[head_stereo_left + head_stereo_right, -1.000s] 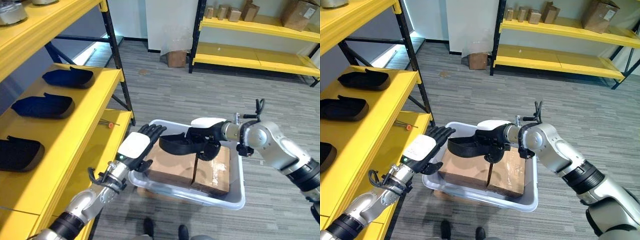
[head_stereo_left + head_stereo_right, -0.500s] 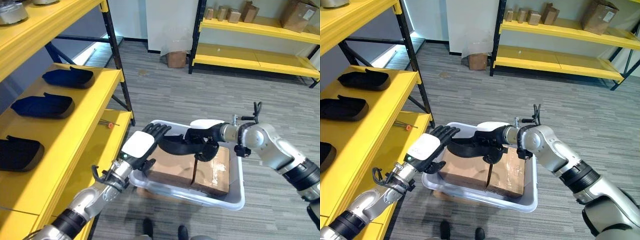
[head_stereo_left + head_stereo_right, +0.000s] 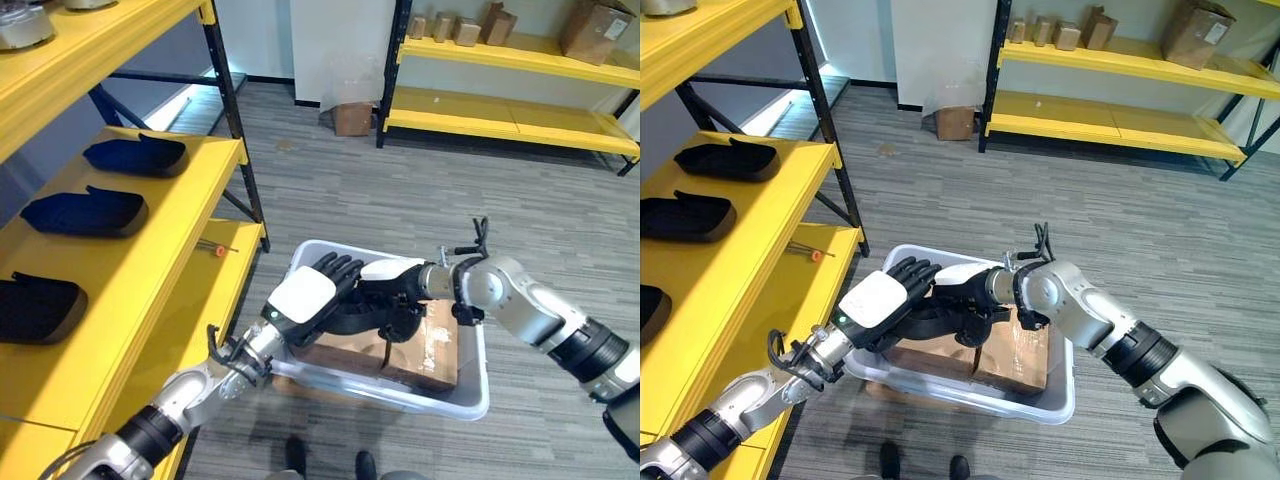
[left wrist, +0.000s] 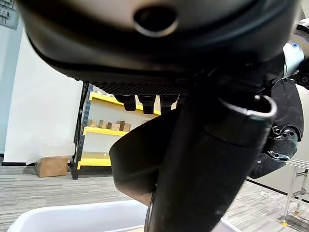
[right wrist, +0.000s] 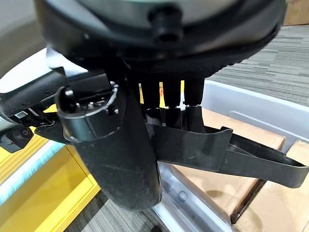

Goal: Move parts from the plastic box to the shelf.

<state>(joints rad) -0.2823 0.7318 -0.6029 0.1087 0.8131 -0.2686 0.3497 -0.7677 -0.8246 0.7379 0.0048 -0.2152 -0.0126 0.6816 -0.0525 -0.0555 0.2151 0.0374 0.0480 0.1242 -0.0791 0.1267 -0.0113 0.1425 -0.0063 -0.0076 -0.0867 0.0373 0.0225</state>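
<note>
Over the plastic box (image 3: 470,390), my right hand (image 3: 965,290) gripped the black part (image 5: 212,145) as my left hand (image 3: 305,295), fingers straight, met it; a mistimed handover could drop it short of the shelf (image 3: 170,260).

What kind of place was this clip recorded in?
Probably a warehouse or stockroom. Yellow racking with dark uprights stands near and far, the far shelves hold cardboard boxes, black moulded parts lie in a row on the near shelf, and a white plastic box sits on grey carpet.
</note>
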